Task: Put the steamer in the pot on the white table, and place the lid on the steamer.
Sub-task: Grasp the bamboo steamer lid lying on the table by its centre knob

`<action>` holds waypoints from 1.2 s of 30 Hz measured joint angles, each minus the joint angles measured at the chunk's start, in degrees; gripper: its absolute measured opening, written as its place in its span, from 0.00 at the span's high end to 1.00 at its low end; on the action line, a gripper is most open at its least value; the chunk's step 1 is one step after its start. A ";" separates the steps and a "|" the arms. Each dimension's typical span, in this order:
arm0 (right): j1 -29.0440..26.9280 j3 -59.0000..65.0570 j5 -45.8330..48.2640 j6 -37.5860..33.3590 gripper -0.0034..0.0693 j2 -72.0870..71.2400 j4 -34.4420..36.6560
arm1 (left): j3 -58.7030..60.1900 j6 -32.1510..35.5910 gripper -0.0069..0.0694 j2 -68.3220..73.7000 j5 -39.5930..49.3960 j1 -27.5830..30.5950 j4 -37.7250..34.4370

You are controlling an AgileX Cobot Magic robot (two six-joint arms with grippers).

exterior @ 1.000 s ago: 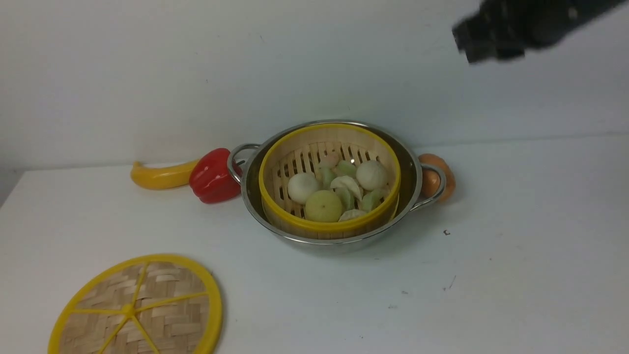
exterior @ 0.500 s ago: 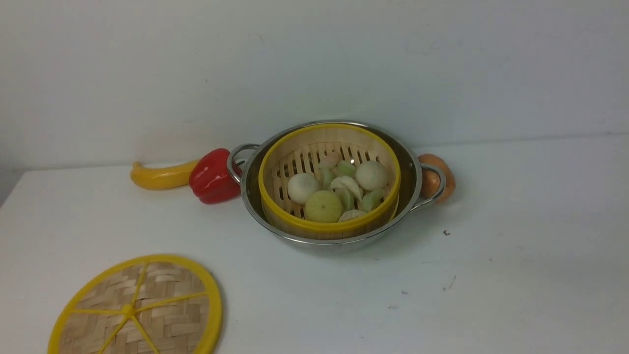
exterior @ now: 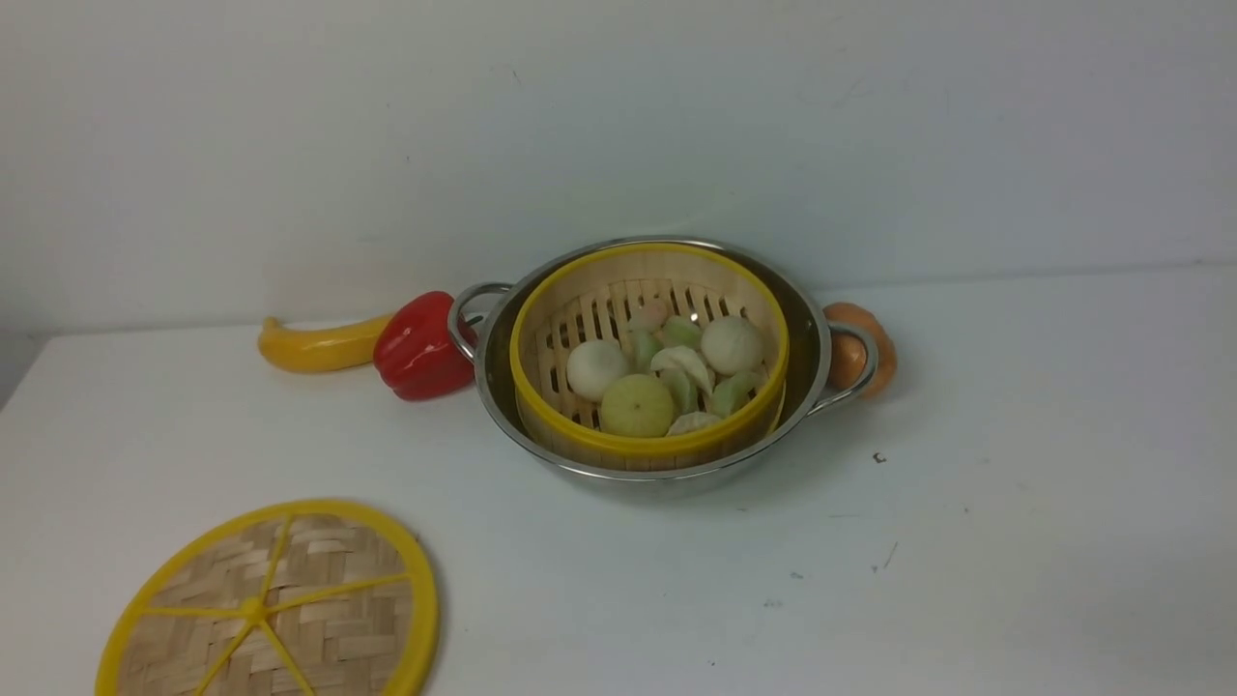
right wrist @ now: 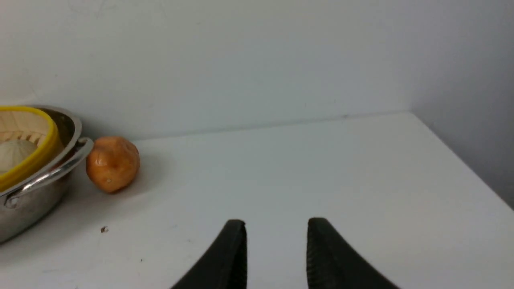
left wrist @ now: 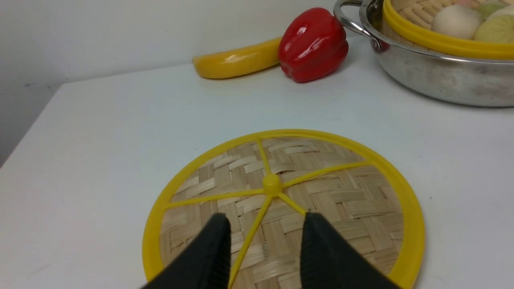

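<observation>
Left gripper (left wrist: 266, 218): black fingers parted to a moderate gap, nothing clamped, poised over the near part of the lid (left wrist: 341, 192); contact with the weave cannot be told. One yellow spoke runs up between the two fingers to the centre hub. Right gripper (right wrist: 277, 222): fingers likewise apart and empty, over bare white table (exterior: 1015, 483), well to the right of the pot (exterior: 810, 333). The lid lies flat, spoked face up, at the table's front-left corner area, well apart from the pot; being round it has no long axis, and its spokes fan out evenly from the hub. The steamer (exterior: 638, 447) sits upright inside the pot, mouth open upward, uncovered, its yellow rim standing above the steel rim and set a little toward the pot's left side. Buns and dumplings (exterior: 638, 404), white, pale green and yellowish, lie on its slatted base. The pot stands mid-table near the back wall; the line through its two loop handles runs left to right, the left handle slightly farther back. Red pepper (exterior: 416, 348) touches the left handle, yellow squash-like piece (exterior: 314, 346) just beyond it lying lengthwise along the wall. Orange-brown round item (right wrist: 112, 162) sits by the right handle.
</observation>
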 joint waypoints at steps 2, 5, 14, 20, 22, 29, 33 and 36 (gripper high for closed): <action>0.00 0.18 2.83 0.00 0.63 -4.16 -0.28 | 0.00 0.00 0.59 0.00 0.00 0.00 0.00; 0.35 0.33 7.93 0.00 0.62 -7.33 -0.35 | 0.00 0.00 0.59 0.00 0.00 0.00 0.00; 3.96 1.57 8.37 0.31 0.62 -7.68 -0.79 | 0.00 0.00 0.59 -0.05 -0.11 0.00 0.00; 5.01 1.57 8.03 0.48 0.62 -7.68 -0.61 | 0.00 0.00 0.59 -0.05 -0.11 0.00 0.00; 5.13 1.57 7.93 0.48 0.62 -7.68 -0.59 | 0.00 0.00 0.59 -0.05 -0.11 0.00 0.00; 5.13 1.57 7.78 0.48 0.62 -7.68 -0.59 | 0.00 0.00 0.59 -0.05 -0.11 0.00 0.00; 5.13 1.62 7.78 0.48 0.62 -7.68 -0.54 | 0.00 0.00 0.59 -0.05 -0.11 0.00 0.00; 5.13 1.62 7.74 0.48 0.62 -7.68 -0.54 | 0.00 0.00 0.59 -0.05 -0.11 0.00 0.00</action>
